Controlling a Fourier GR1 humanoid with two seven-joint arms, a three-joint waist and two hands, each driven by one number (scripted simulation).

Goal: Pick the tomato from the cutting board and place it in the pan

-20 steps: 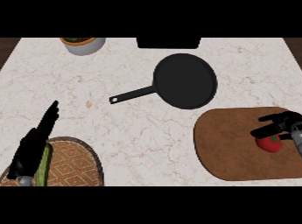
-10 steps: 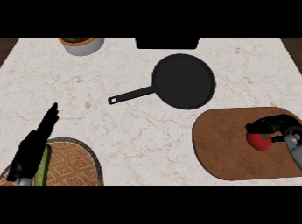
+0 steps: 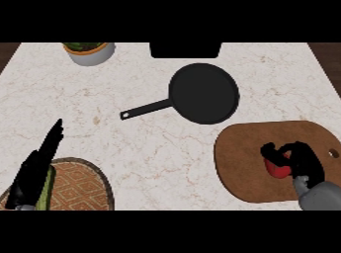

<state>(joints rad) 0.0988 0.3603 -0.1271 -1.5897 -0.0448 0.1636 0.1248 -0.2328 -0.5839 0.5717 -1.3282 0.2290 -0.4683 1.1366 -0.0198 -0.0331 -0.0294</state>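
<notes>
Right robot hand [image 3: 298, 159] has slid inward over the cutting board [image 3: 257, 148], fingers now clasped round the tomato [image 3: 277, 167]. Lift towards pan [image 3: 203, 93] likely next.

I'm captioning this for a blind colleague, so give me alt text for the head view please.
The right robot hand curls around a red tomato on a brown cutting board at the counter's right. An empty black pan sits just beyond the board, handle pointing left. The left robot hand rests open at lower left over a woven mat; a potted plant stands at the far left.
</notes>
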